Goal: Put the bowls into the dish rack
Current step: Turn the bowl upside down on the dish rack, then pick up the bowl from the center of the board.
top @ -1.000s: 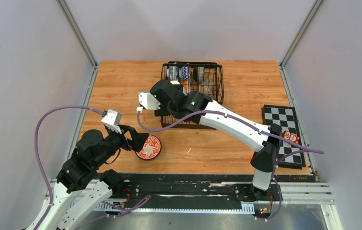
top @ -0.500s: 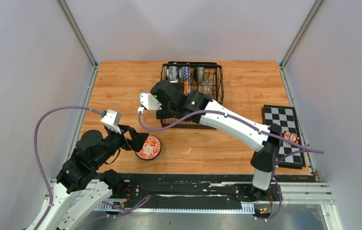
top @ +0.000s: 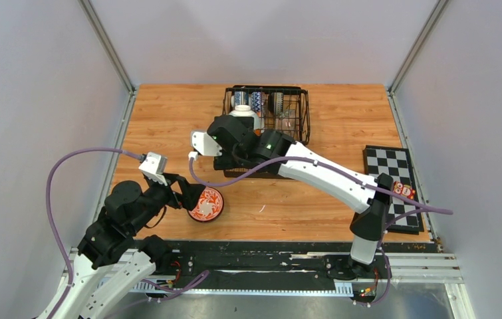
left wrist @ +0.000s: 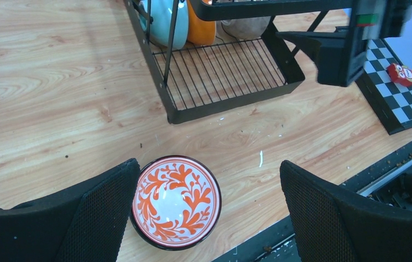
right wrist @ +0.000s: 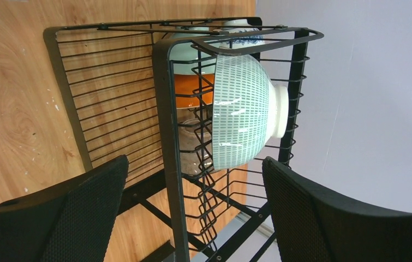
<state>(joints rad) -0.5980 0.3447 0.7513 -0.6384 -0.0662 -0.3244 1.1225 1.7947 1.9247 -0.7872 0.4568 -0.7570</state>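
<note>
Right wrist view gives you the clearest read. The right fingers stand spread wide with nothing between them. The green-dashed bowl rests on its side in the upper basket of the dish rack, beyond the fingertips and apart from them. An orange bowl stands in the rack behind it. I'd count that green-dashed bowl as loaded, so this arm only needs to back straight out without snagging the wire frame.

On the left wrist view you can see what remains. An orange-and-white patterned bowl sits upright on the counter, on the near side of the rack and apart from it. The left fingers are fully spread and straddle it, one just beside the rim and the other well apart. They grip nothing.

So the step in hand is picking up this bowl. Centre the fingers on it, lower, and close on the wall before lifting. The slotted base looks free at its near end. The right arm reaches over that side of the rack, so let it clear before you carry the bowl across.
</note>
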